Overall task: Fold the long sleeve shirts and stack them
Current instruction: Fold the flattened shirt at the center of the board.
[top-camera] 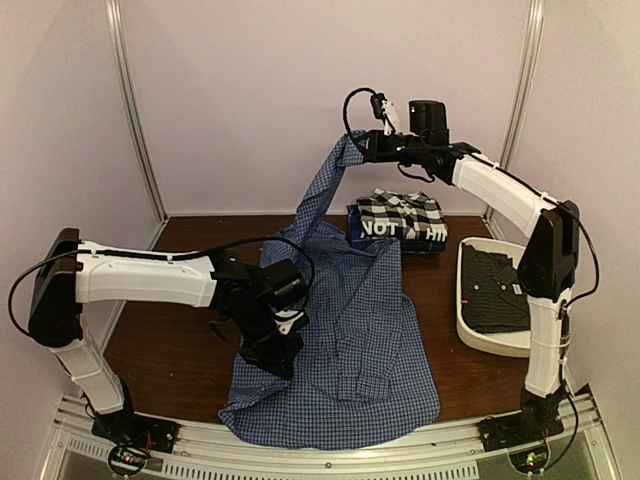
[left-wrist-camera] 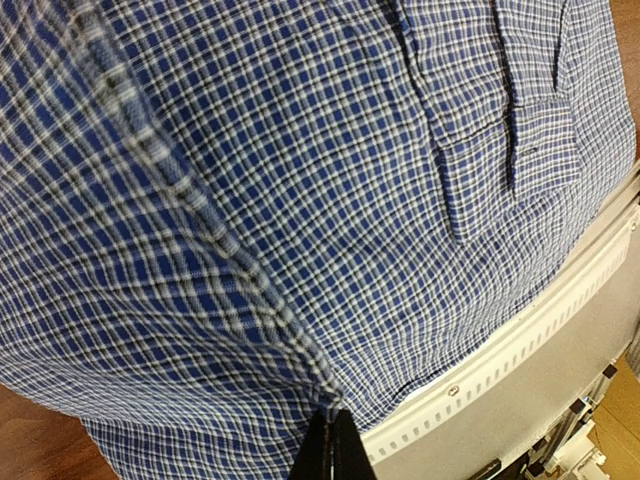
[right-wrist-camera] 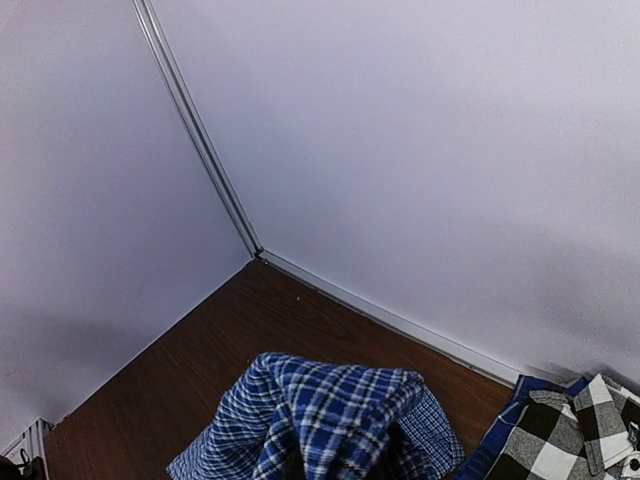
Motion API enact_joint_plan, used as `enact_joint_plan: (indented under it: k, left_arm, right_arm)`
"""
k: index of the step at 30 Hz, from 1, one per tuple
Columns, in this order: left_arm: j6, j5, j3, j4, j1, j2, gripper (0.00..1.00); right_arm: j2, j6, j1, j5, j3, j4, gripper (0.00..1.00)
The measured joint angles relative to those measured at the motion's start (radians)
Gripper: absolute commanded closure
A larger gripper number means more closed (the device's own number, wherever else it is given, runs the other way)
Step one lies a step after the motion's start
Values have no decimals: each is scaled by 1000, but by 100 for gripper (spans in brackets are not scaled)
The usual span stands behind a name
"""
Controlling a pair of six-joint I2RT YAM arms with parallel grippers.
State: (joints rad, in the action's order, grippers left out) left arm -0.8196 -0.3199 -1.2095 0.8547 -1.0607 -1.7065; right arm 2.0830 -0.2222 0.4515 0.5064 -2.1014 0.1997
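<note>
Right now my left fingers (left-wrist-camera: 345, 460) are clenched on a seam at the 9 o'clock edge of the blue-and-white fine-check shirt (top-camera: 370, 340), low over the tabletop (top-camera: 170, 340). My right fingers (top-camera: 366, 148) grasp what looks like its sleeve end, held high toward 12 o'clock. The body lies spread toward 6 o'clock. To fold cleanly, I judge the sleeve should come down across the body while my left pinch anchors the cloth so nothing drags. At 12 o'clock the black-and-white large-check shirt (top-camera: 400, 212) sits folded on the dark blue "NOT" shirt (top-camera: 380, 229), and the white tub (top-camera: 468, 322) is at 3 o'clock.
</note>
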Motion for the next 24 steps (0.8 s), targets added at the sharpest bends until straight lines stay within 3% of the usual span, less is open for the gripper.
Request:
enact_joint_plan:
  k: [5,12,14,20,24]
  left_arm:
    - [8,-9,-16,-17,-2,-23,100]
    - [23,-21,-26,-31,-3,-42,61]
    - [32,-22,-38,-36,-5,-42,54]
    - [40,-13,-53,-42,13,2,54]
    - [40,-2,-13,-58,82,77,56]
  right_arm:
    - [-23,9,-3,-3,24,-4,99]
    - [-32,6,-3,3,175,-14,100]
    - [-32,5,-3,10,231,-14,100]
    - [-32,-13,-3,26,332,-10,100]
    - [-32,-24,-1,47,356,-10,100]
